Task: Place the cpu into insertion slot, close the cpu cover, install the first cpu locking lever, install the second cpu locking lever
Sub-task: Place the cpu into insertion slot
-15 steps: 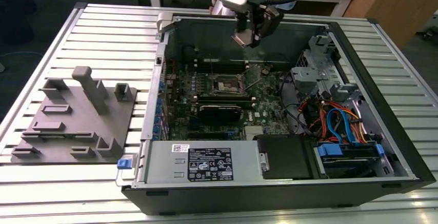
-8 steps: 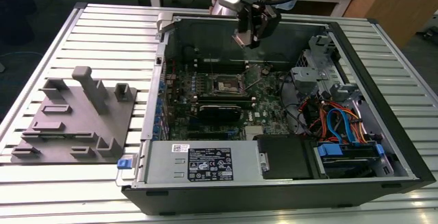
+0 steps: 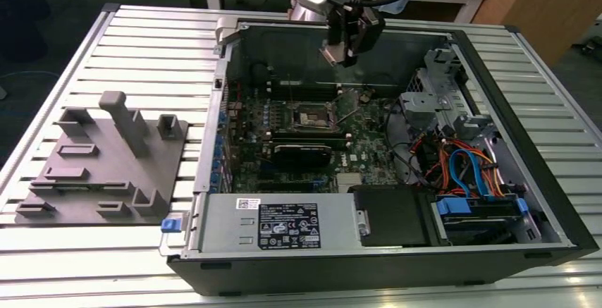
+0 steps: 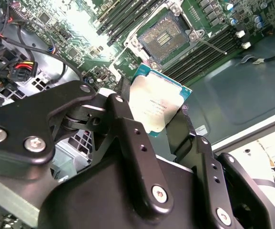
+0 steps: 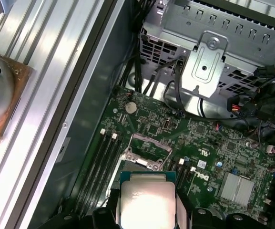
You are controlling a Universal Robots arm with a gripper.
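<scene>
Pincer [image 3: 342, 54] hangs over the open PC case [image 3: 526, 202], up by the far wall in the exterior view and well clear of the motherboard [image 3: 362, 163]. Jaws are closed in on the cpu [image 4: 158, 106], with a black finger [image 4: 123, 114] on each of two opposite edges. I see the silver top facing the camera in both wrist views, and a green rim shows along the chip's free edge. The cpu is in the air above the board and apart from the insertion slot [image 4: 165, 39], not seated. The slot is uncovered, its contact field exposed inside the metal frame. In the second wrist view a thin metal lever [image 4: 215, 46] angles out from the slot's corner across the memory slots [image 4: 201, 57]. In the first wrist view the slot [image 5: 147, 150] sits just beyond the chip's leading edge, and a perforated metal drive cage [image 5: 208, 62] is further off. The case lies on its side on the slatted worktop [image 3: 141, 33]. The power supply [image 3: 278, 227] runs along its near edge, and blue cables [image 3: 466, 170] sit towards the exterior view's right. A grey fixture plate [image 3: 103, 167] rests on the worktop to the exterior view's left of the case.
</scene>
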